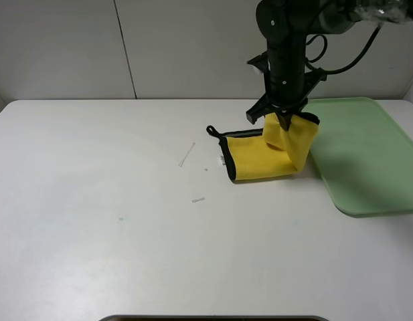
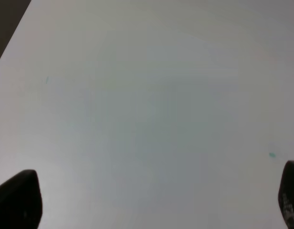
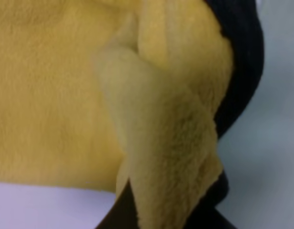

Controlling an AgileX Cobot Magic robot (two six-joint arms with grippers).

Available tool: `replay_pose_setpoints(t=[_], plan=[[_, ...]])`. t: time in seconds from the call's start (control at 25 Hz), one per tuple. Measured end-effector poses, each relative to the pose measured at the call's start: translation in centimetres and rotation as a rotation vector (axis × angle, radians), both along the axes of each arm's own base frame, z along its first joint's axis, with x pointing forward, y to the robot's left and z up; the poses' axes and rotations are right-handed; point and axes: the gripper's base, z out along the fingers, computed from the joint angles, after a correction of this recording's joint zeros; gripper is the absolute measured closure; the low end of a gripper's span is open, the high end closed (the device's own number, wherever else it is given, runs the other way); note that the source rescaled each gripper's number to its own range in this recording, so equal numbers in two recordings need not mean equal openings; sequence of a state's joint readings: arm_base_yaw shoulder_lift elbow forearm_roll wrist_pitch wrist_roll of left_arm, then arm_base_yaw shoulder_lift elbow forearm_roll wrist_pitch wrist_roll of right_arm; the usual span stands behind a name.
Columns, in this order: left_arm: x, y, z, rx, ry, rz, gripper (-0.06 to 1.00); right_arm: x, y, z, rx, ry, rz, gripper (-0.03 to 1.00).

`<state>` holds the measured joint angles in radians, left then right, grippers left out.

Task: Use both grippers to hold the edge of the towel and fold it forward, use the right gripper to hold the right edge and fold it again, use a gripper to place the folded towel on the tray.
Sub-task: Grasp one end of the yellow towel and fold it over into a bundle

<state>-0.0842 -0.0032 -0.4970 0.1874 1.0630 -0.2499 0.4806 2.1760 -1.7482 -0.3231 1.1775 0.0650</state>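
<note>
Towel, folded, lies centre-right on the white table [image 1: 92, 234], its right end lifted in the right claw.

The pale green tray [image 1: 373, 154] occupies the right edge of the frame, just beside the towel [image 1: 260, 160]; contact between them cannot be told. The towel's long axis runs left to right, the black loop [image 1: 211, 130] pointing left, the right end raised and creased upward. The right gripper [image 1: 284, 120] is clenched on that raised end, black piping [image 3: 242, 71] curling past the pinch. The left gripper [image 2: 154, 198] is released, fingertips wide apart over bare table. Two white scraps [image 1: 187, 154] lie left of the towel. A white tag [image 1: 223, 160] at its left edge is too small to read.
</note>
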Motion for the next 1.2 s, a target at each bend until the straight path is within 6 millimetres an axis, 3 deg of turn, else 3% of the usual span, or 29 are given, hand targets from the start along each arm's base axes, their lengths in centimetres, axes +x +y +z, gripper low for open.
replay_pose_setpoints(t=[0.32, 0.56, 1.0, 1.08, 1.16, 1.2], plan=[[0.0, 0.0, 0.0, 0.0, 0.0, 0.0, -0.06, 1.0, 1.5, 1.7, 0.146, -0.045, -0.118, 0.88], [0.0, 0.0, 0.0, 0.0, 0.0, 0.0, -0.06, 0.6, 2.5, 1.8, 0.267, 0.006, -0.168, 0.88], [0.0, 0.0, 0.0, 0.001, 0.0, 0.0, -0.06, 0.6, 2.8, 1.8, 0.299, 0.0, -0.163, 0.85], [0.0, 0.0, 0.0, 0.001, 0.0, 0.0, -0.06, 0.7, 2.8, 1.8, 0.305, -0.001, -0.164, 0.68], [0.0, 0.0, 0.0, 0.001, 0.0, 0.0, -0.06, 0.6, 3.0, 1.8, 0.324, 0.002, -0.176, 0.28], [0.0, 0.0, 0.0, 0.001, 0.0, 0.0, -0.06, 0.6, 3.1, 1.8, 0.341, 0.004, -0.189, 0.17]])
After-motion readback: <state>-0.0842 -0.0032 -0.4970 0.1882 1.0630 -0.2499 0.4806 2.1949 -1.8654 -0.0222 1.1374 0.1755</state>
